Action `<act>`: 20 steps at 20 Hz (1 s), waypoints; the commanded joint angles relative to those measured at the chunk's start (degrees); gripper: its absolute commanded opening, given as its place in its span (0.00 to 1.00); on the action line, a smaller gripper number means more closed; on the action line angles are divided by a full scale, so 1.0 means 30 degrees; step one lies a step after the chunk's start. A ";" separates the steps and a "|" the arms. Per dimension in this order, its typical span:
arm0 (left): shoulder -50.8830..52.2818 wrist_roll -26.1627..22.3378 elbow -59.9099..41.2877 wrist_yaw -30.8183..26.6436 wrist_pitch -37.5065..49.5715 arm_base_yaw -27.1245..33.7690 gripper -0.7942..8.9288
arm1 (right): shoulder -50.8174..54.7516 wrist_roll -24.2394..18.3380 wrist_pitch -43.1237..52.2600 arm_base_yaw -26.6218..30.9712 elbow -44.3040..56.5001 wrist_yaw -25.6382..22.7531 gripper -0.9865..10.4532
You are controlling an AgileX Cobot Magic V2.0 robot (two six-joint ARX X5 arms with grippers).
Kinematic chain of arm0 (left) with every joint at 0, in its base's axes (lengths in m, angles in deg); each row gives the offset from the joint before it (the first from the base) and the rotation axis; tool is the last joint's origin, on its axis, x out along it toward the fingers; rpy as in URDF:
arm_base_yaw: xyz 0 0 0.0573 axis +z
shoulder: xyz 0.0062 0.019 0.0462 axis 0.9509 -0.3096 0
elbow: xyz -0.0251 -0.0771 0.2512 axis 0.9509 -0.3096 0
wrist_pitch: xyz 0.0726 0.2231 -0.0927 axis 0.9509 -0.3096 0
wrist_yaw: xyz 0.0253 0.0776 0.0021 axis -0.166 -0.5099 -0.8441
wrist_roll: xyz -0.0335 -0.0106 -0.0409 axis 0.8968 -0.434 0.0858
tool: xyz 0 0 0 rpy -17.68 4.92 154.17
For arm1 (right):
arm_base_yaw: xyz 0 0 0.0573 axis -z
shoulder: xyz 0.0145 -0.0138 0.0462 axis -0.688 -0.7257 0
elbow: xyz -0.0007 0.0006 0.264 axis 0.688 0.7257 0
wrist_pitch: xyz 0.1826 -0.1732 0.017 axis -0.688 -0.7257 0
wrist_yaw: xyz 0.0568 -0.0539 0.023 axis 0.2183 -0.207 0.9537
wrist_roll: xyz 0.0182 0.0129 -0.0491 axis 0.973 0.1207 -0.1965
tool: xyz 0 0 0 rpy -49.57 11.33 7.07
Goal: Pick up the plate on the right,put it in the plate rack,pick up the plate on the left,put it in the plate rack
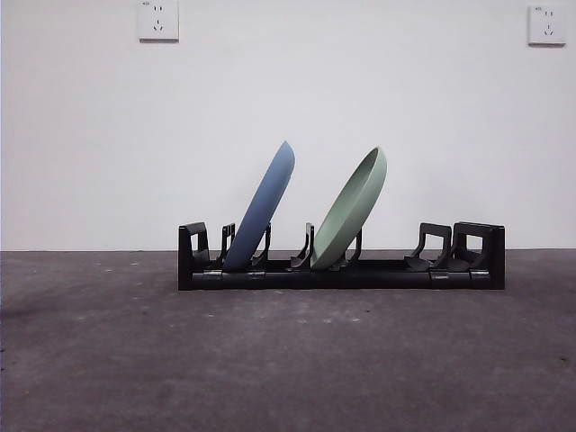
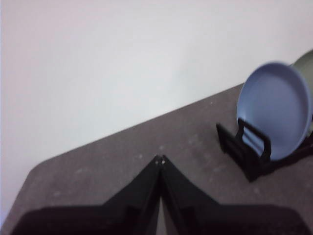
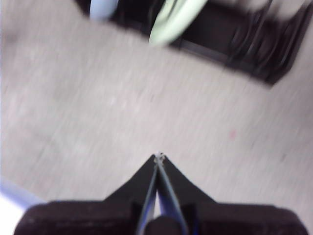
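Dark grey table [image 1: 288,360] under a long black plate rack [image 1: 342,272], blocky ends left and right, set near the white wall [image 1: 288,117]. Slotted between its prongs, both leaning the same way: blue plate [image 1: 263,209] toward one end, green plate [image 1: 351,209] near the middle (well apart, not touching). Away from the rack, over bare tabletop: left gripper [image 2: 160,158] and right gripper [image 3: 159,156], each with tips pressed together, empty.
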 commanded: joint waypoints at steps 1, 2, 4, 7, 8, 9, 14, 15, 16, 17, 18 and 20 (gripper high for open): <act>0.1661 0.1129 -0.3286 -0.0044 0.1290 0.0255 0.08 | -0.0036 0.0124 0.1253 -0.0015 0.0087 -0.0182 0.09; 0.2397 0.1537 -0.4415 -0.0051 0.1647 0.0321 0.08 | -0.0036 0.0124 0.1858 -0.0015 0.0087 -0.0182 0.09; 0.3665 0.1894 -0.6433 -0.0044 0.2339 0.0466 0.08 | -0.0036 0.0124 0.3024 -0.0015 0.0087 -0.0182 0.09; 0.5501 0.3111 -0.8750 -0.0058 0.2521 0.0772 0.08 | -0.0036 0.0124 0.4473 -0.0015 0.0087 -0.0182 0.09; 0.5952 0.3402 -0.9253 -0.0044 0.2521 0.0882 0.08 | -0.0036 0.0124 0.4772 -0.0015 0.0087 -0.0182 0.09; 0.6499 0.3927 -0.9792 -0.0036 0.2499 0.0984 0.08 | -0.0036 0.0124 0.5027 -0.0015 0.0087 -0.0182 0.09; 0.7322 0.4677 -0.9836 0.0117 0.0758 0.1151 0.08 | -0.0036 0.0124 0.5537 -0.0015 0.0087 -0.0248 0.09; 0.7315 0.4736 -0.9836 0.0117 0.0831 0.1144 0.08 | -0.0036 0.0124 0.5537 -0.0015 0.0087 -0.0248 0.09; 0.7235 0.4743 -0.9828 0.0109 0.0823 0.1151 0.08 | -0.0036 0.0124 0.5544 -0.0015 0.0087 -0.0248 0.09; 0.7111 0.4743 -0.9836 0.0051 0.0816 0.1144 0.08 | -0.0036 0.0124 0.5552 -0.0015 0.0087 -0.0255 0.09; 0.7002 0.4743 -0.9828 0.0066 0.0823 0.1151 0.08 | -0.0036 0.0124 0.5544 -0.0015 0.0087 -0.0255 0.09; 0.6805 0.4743 -0.9828 0.0109 0.0823 0.1144 0.08 | -0.0036 0.0124 0.5544 -0.0015 0.0087 -0.0255 0.09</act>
